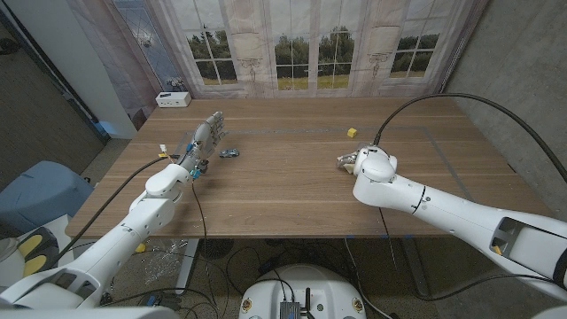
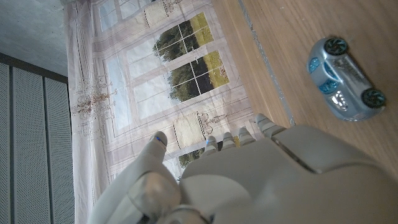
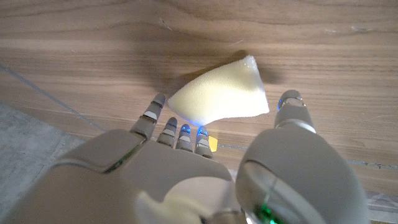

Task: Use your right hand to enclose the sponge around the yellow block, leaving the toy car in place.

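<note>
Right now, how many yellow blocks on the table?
1. The yellow block sits alone on the table, toward its far side, beyond the right hand, which is open before the sponge. More could hide behind the arms.

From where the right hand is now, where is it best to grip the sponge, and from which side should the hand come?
The sponge is pale soft foam, bent, with one corner raised off the table in front of the right hand. Probably best to pinch across its two broad faces near the middle, coming from the robot's side, thumb on one face and fingers on the other. That leaves the ends free to wrap the yellow block.
</note>
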